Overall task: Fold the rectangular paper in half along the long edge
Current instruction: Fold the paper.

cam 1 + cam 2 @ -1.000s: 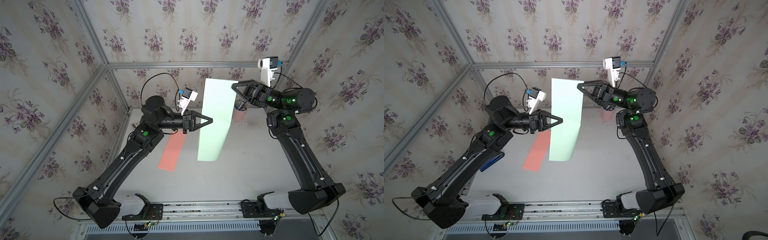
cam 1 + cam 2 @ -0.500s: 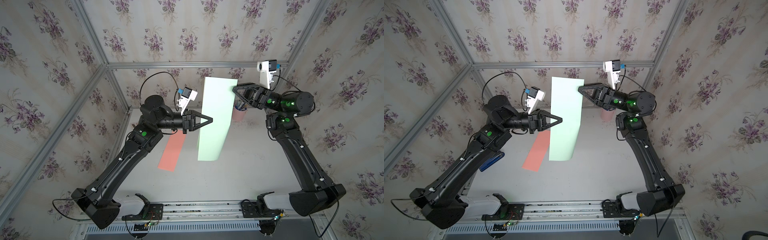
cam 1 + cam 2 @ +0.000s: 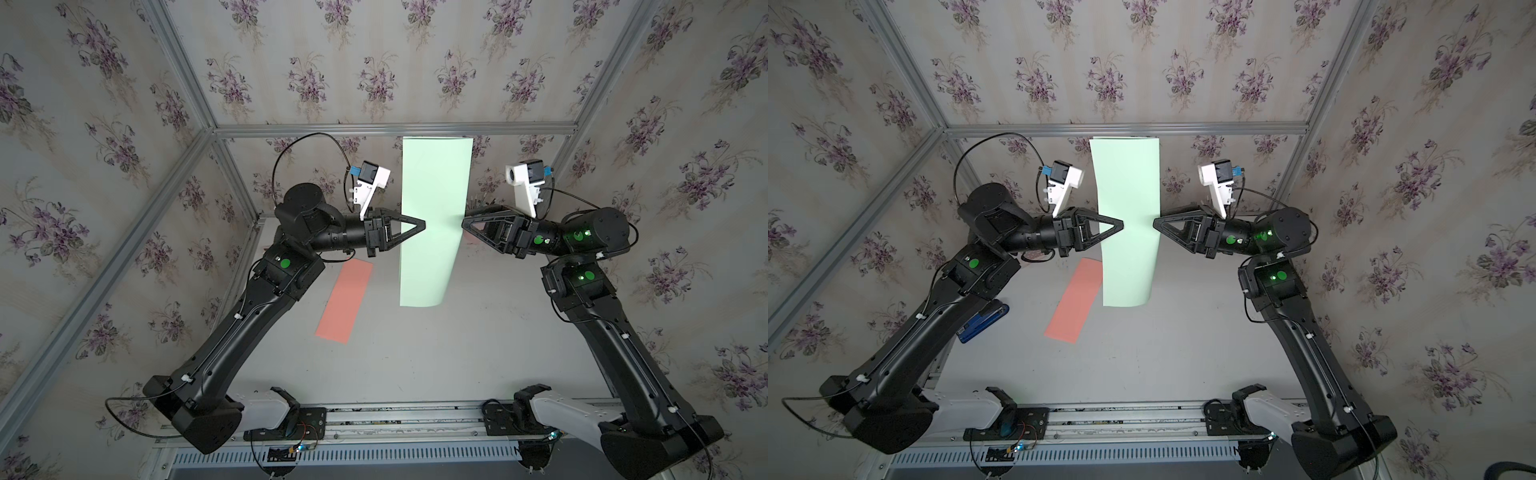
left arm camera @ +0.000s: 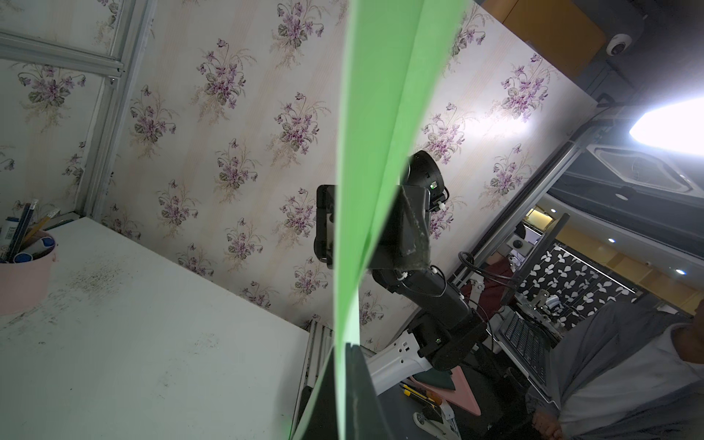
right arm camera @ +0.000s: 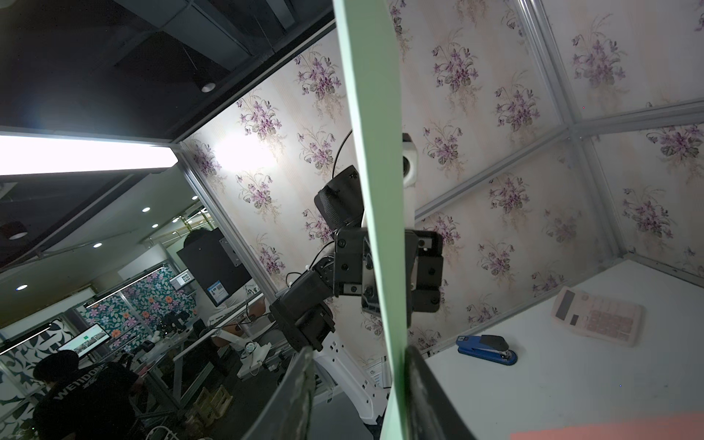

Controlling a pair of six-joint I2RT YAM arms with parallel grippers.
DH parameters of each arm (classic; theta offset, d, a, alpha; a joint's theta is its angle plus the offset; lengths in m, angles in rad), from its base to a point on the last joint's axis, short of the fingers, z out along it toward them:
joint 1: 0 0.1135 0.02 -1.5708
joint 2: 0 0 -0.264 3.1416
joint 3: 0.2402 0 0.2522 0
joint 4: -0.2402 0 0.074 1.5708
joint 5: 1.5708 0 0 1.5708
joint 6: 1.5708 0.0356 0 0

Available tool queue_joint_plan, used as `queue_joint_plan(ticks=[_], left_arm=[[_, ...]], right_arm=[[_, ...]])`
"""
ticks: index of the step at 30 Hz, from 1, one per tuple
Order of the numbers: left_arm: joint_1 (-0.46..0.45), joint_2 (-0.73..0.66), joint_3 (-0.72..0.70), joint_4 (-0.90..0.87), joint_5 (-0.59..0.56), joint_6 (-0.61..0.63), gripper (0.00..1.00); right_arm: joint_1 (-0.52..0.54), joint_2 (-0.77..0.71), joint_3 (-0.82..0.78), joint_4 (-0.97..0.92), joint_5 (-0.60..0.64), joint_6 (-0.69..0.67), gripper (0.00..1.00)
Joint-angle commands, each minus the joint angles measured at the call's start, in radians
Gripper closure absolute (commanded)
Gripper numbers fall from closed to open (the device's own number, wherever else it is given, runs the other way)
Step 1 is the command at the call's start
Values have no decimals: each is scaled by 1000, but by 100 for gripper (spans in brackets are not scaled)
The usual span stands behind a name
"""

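Green paper sheet (image 3: 1128, 253), held upright over white table (image 3: 1163, 353).
Left gripper (image 3: 1121, 224) pinches its left edge; right gripper (image 3: 1155, 223) at right edge. Salmon paper strip (image 3: 1074, 301), blue stapler (image 3: 988, 318) lie left, flat.

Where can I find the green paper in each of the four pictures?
Top view: green paper, a tall strip at centre.
Top view: same place, centre.
Left wrist: slanted band through the middle.
Right wrist: narrow band through the middle.
Shared landmark: floral wallpaper.
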Motion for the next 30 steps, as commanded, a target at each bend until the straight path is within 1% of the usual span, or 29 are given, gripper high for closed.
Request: queue_joint_plan(ticks=[1, 4, 6, 9, 13, 14, 15, 16, 17, 19, 21, 22, 23, 24, 27, 28, 29, 30], left_arm=[[0, 1, 7, 51, -18, -23, 100], [-1, 2, 13, 52, -19, -31, 100], [-2, 2, 16, 50, -19, -31, 100], [-2, -2, 22, 34, -22, -22, 100], [-2, -4, 26, 17, -28, -11, 100], [-2, -4, 28, 14, -31, -9, 100], [-2, -3, 27, 13, -34, -8, 100], [-1, -2, 30, 12, -37, -8, 100], [-2, 1, 35, 12, -37, -9, 100], [-2, 8, 41, 16, -38, -16, 100], [-1, 13, 47, 20, -41, -21, 100], [-2, 15, 49, 24, -43, -22, 100], [-1, 18, 51, 25, -43, -25, 100], [-2, 21, 54, 26, -41, -27, 100], [-1, 25, 59, 26, -43, -30, 100], [-1, 25, 61, 24, -44, -30, 100], [-2, 26, 64, 23, -43, -30, 100], [-2, 26, 65, 21, -46, -30, 100]], right_arm=[[3, -6, -15, -84, 8, -80, 63], [3, -8, -35, -87, 7, -88, 68], [3, -7, -39, -97, 4, -98, 83], [3, -11, -41, -105, 3, -112, 100], [3, -20, -40, -94, -4, -108, 100], [3, -23, -44, -83, -12, -96, 91], [4, -28, -55, -57, -17, -78, 79], [5, -31, -61, -52, -19, -75, 75], [8, -37, -67, -55, -19, -77, 74], [15, -42, -83, -57, -22, -79, 76], [27, -47, -101, -54, -24, -80, 86], [30, -50, -107, -55, -26, -81, 93], [30, -55, -113, -55, -28, -82, 98], [30, -61, -117, -55, -28, -84, 100], [30, -76, -117, -80, -32, -105, 100], [30, -78, -114, -98, -32, -117, 88], [30, -80, -110, -114, -32, -128, 82], [30, -84, -112, -124, -32, -133, 82]])
